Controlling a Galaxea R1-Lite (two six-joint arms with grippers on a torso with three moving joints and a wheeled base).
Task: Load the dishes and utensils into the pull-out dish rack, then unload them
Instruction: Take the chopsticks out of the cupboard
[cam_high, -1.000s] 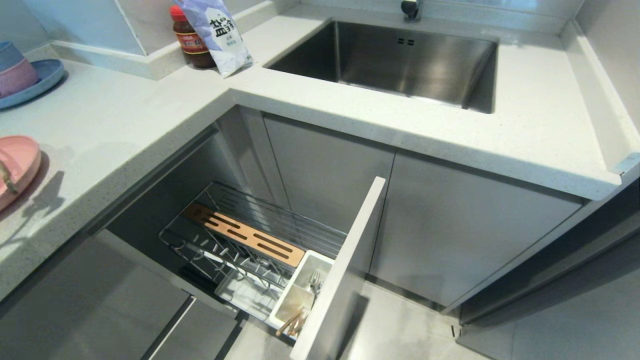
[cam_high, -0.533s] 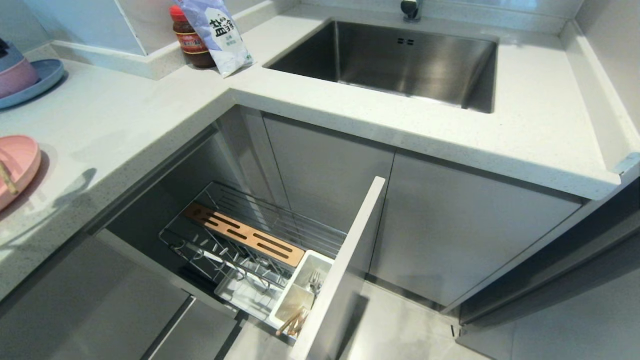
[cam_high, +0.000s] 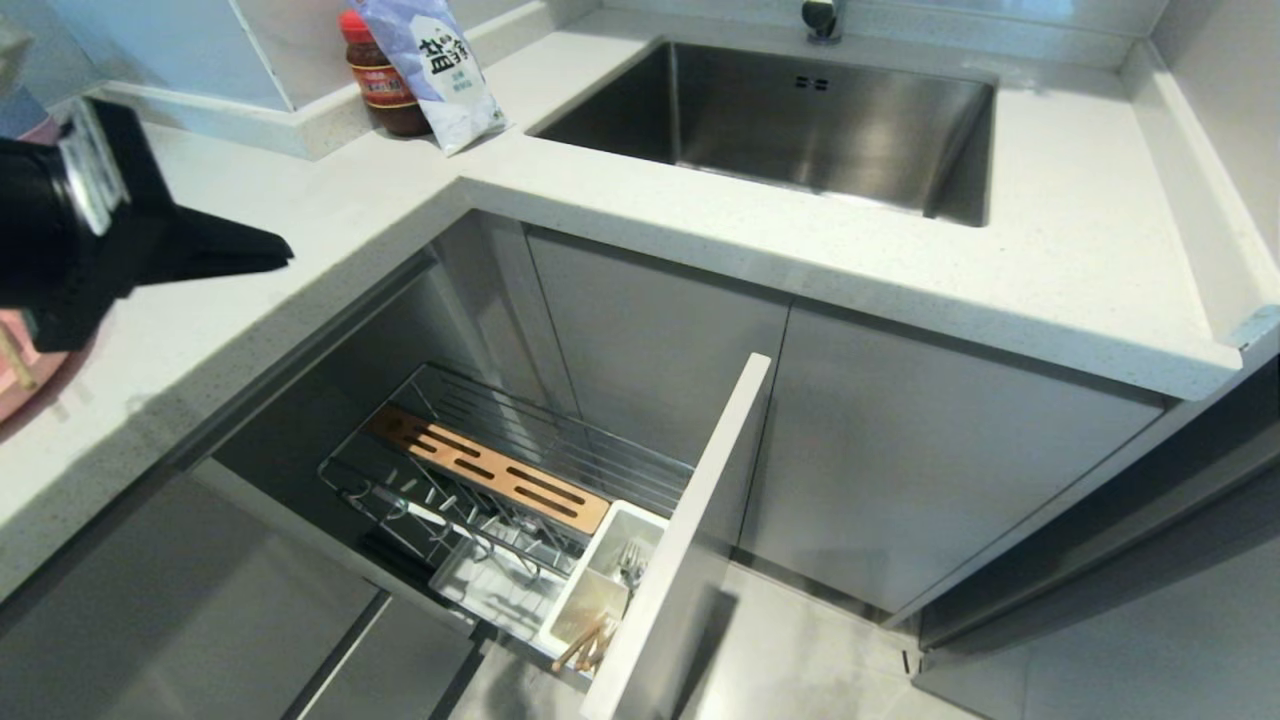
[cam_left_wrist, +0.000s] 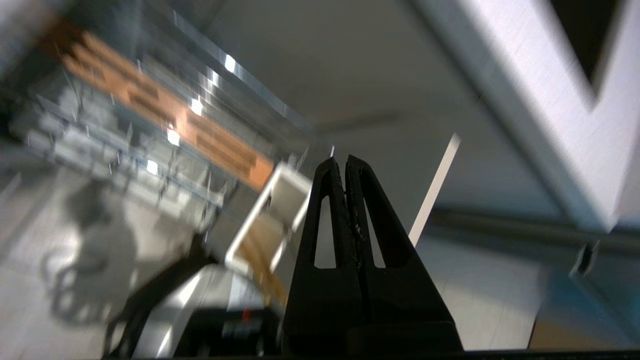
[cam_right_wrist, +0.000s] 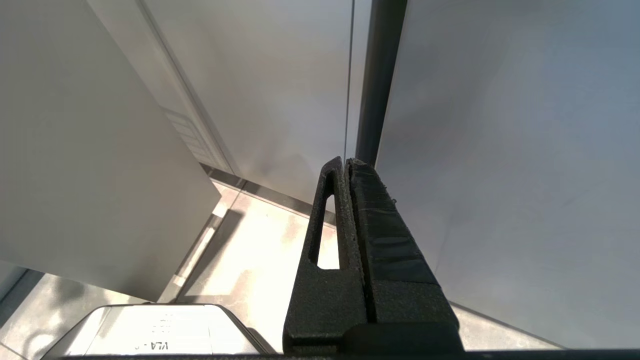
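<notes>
2 grippers, left gripper (cam_high: 285, 262) above the counter (cam_high: 300, 220) and right gripper (cam_right_wrist: 346, 162), have fingers pressed together, empty.

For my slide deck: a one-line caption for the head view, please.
Left gripper shut and empty over the counter; fork and chopsticks sit in the pull-out dish rack.

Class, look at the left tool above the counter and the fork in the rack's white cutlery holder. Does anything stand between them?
Nothing visible does. The left tool, shut and empty, hangs over the counter edge. The fork stands in the white cutlery holder of the pulled-out rack, open from above; only the rack's front panel stands beside it.
</notes>
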